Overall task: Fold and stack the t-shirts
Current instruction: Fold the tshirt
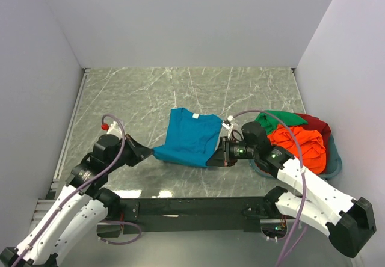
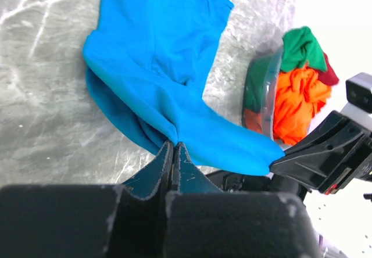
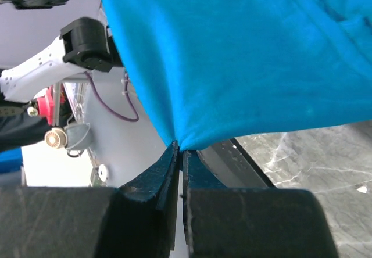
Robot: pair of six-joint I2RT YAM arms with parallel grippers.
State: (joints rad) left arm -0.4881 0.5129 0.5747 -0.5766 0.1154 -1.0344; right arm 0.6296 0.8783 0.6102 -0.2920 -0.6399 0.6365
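Teal-blue t-shirt point(image 1: 189, 138), near hem corners pinched: my left end effector point(image 2: 173, 153) and right end effector point(image 3: 179, 153) each clamped tight on cloth. Soft, light, limp; hem lifted, far part lying on the worktop point(image 1: 138, 92). Corners seem the right hold for folding. Right of it, orange-red shirt point(image 1: 301, 147), green shirt point(image 1: 280, 119), dark red shirt point(image 1: 316, 124) heaped in basket point(image 1: 335, 166). Grey marbled surface, pale walls point(image 1: 180, 20) on three sides.

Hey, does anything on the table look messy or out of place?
Nothing looks damaged. The blue t-shirt lies crooked and rumpled, its near edge pinched by the left gripper and right gripper. An orange shirt, green shirt and dark red shirt are heaped unfolded above the basket rim.
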